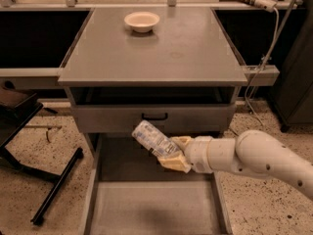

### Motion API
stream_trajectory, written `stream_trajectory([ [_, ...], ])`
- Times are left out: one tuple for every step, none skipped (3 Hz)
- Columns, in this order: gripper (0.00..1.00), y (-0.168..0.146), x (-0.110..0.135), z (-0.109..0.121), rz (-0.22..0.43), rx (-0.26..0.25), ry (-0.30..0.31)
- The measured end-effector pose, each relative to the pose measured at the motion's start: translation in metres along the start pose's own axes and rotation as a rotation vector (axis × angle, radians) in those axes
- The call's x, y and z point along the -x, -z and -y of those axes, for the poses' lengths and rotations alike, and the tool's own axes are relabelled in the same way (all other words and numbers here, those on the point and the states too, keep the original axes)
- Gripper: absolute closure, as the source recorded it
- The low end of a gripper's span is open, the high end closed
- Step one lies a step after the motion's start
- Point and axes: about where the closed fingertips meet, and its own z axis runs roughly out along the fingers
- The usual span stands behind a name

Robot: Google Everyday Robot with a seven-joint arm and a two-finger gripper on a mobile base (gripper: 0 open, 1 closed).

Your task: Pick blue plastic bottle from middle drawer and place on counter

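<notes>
**Blue plastic bottle (pixel 154 139) gripped above the middle drawer (pixel 146 209)**

Nearest the camera, the middle drawer is seen pulled out, with its flat grey floor and low side walls in view. Above its rear part, the blue plastic bottle is held clear of the floor, tilted with its free end up and to the left. Its lower end is clamped between the cream fingers (pixel 175 162) of the gripper (pixel 172 153), which is carried in from the right on a white arm (pixel 254 158). Just behind, a grey drawer front (pixel 112 119) with a black handle (pixel 154 116) is seen. Beyond lies the counter (pixel 161 53), and a cream bowl (pixel 142 21) is set near its far edge.
</notes>
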Motion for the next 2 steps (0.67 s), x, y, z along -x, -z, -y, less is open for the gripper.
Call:
stream_trajectory([
  [1.00, 0.041, 0.071, 0.019, 0.023, -0.018, 0.032],
  [1.00, 0.075, 0.141, 0.030, 0.045, -0.014, 0.081],
])
